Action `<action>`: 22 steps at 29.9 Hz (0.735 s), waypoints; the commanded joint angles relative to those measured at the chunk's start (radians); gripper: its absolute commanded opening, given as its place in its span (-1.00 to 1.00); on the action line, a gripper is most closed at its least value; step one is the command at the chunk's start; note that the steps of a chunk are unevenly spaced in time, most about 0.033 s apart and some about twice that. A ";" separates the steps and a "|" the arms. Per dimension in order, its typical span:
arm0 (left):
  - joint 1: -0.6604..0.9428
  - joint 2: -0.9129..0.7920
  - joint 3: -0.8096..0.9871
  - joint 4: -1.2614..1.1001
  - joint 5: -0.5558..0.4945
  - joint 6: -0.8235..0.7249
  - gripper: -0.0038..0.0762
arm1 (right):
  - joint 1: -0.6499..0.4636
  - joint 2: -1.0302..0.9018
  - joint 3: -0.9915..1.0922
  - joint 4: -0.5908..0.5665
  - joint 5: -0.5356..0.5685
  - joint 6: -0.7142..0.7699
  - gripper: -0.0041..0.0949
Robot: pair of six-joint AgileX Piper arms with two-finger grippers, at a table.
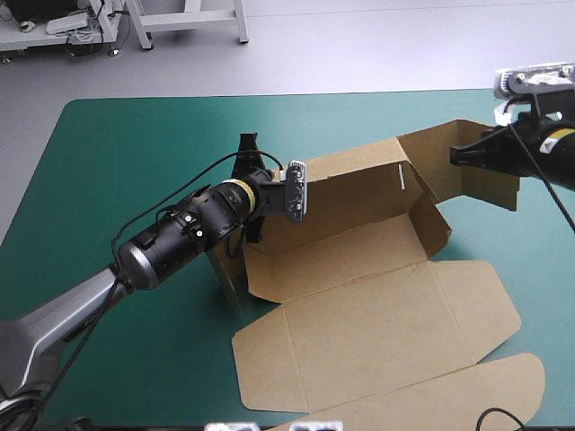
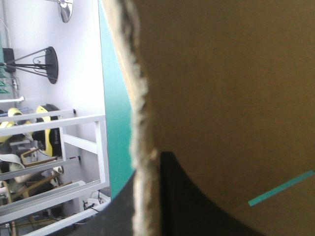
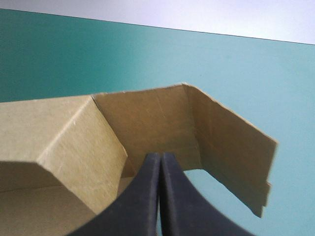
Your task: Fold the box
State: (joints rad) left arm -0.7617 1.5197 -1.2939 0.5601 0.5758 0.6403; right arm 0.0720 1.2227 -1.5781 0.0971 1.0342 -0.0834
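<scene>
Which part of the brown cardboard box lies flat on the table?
The wide lid panel nearest the robot; the walls beyond it stand raised.

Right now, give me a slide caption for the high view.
Left tool pinches a wall of the half-raised box; right tool, shut, at its far right flap.

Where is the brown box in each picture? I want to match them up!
High view: the box lies mid-table, toward the right, walls partly up, lid flat toward the near edge.
Left wrist view: the box fills most of the picture, its edge pinched in the left gripper.
Right wrist view: the box stands just ahead of the right gripper, one flap sticking out.
Shared landmark: the teal-green cover.
</scene>
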 commanded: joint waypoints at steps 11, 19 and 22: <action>-0.022 -0.061 0.034 0.279 -0.190 -0.025 -0.92 | 0.004 0.245 -0.290 0.063 0.079 -0.052 -0.95; -0.034 -0.059 0.034 0.228 -0.131 -0.046 -0.93 | 0.004 0.284 -0.290 0.073 0.066 -0.054 -0.95; -0.034 -0.059 0.034 0.243 -0.091 -0.140 -0.93 | 0.004 0.315 -0.290 0.081 0.073 -0.054 -0.95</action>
State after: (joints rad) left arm -0.7904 1.4999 -1.2286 0.7795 0.4873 0.5767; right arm 0.0729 1.5449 -1.8352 0.1583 1.1542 -0.1247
